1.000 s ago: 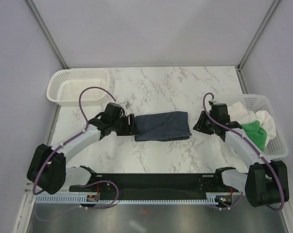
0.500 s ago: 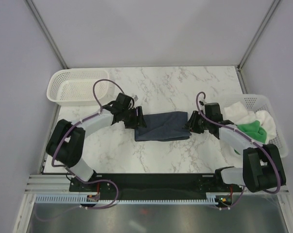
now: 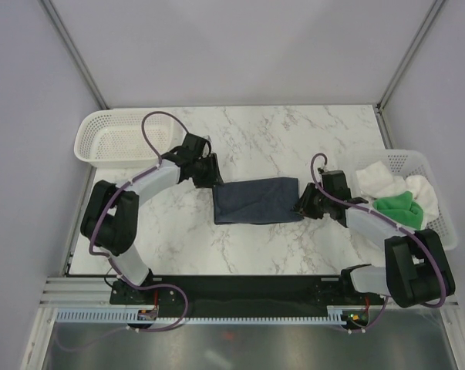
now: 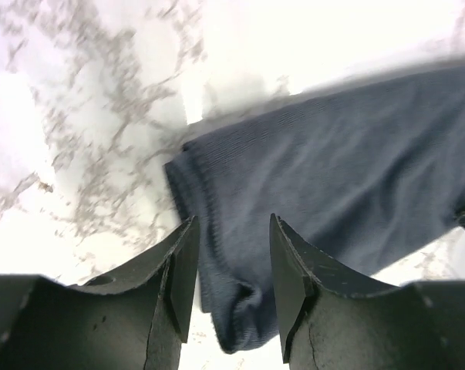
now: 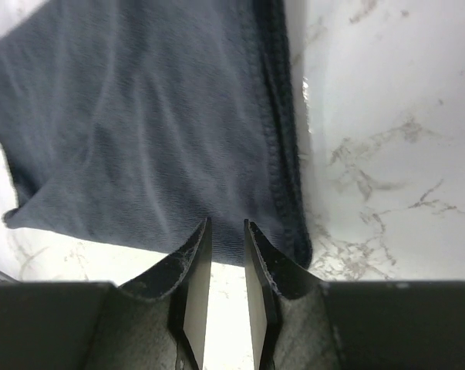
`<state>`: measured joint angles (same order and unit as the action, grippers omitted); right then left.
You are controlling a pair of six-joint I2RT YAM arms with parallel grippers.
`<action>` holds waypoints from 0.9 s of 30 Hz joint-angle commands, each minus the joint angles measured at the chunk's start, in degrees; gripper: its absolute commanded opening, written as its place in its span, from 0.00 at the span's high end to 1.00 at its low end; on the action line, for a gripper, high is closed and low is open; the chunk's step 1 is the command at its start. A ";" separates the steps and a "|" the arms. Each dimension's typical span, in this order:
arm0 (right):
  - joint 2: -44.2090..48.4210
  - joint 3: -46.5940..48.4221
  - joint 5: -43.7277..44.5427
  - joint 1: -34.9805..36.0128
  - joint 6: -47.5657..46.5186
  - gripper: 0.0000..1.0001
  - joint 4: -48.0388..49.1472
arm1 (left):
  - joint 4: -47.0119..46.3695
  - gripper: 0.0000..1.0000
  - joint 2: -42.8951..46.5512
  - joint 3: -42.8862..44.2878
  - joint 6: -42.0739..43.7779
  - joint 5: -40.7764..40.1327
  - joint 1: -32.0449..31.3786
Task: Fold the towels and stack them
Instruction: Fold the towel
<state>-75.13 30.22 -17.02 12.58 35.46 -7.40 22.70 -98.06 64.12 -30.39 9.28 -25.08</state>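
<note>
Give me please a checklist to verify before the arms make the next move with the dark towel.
1. Dark towel lies folded on the table: ok.
2. Left tool open over the towel's left end: ok.
3. Right tool gripping the right end: cannot tell, gap narrow.
4. Left end smooth: not ok, its near corner looks rumpled.
5. Green towel lies ready in the right basket: ok.

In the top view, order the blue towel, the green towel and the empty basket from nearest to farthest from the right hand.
1. Blue towel: centre of the table, its right edge at the right hand.
2. Green towel: in the full basket, to that hand's right.
3. Empty basket: far-left corner, beyond the blue towel.
</note>
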 commanded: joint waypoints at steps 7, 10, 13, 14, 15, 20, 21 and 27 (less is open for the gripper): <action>5.00 8.10 -0.13 1.92 0.75 0.69 -0.86 | 0.24 0.53 -5.38 6.28 1.65 3.12 0.73; 4.30 8.19 0.05 2.62 -0.13 0.69 -0.60 | 1.20 0.57 -7.58 7.51 0.60 2.06 1.08; 2.63 7.93 -0.39 4.12 -1.01 0.69 0.10 | 2.79 0.57 -9.08 8.83 -0.10 0.48 1.17; 2.28 7.67 0.31 4.56 -1.10 0.69 0.54 | 2.70 0.57 -9.25 9.18 -0.19 0.30 1.17; 1.58 7.32 0.75 5.08 -1.01 0.69 0.98 | 2.79 0.56 -9.86 9.53 -0.28 0.21 1.17; -0.27 4.50 1.81 5.18 -0.57 0.70 3.61 | 2.97 0.57 -11.19 11.47 -0.37 0.74 1.17; -0.97 4.15 1.98 5.18 -0.57 0.70 4.05 | 3.05 0.58 -11.19 11.64 -0.28 0.92 1.17; -1.95 3.01 3.22 5.26 -0.57 0.71 4.94 | 3.49 0.74 -12.85 12.79 -0.02 1.53 1.79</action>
<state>-76.97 33.52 -15.05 17.69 35.18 -5.48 25.67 -109.56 74.63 -30.22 10.59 -23.92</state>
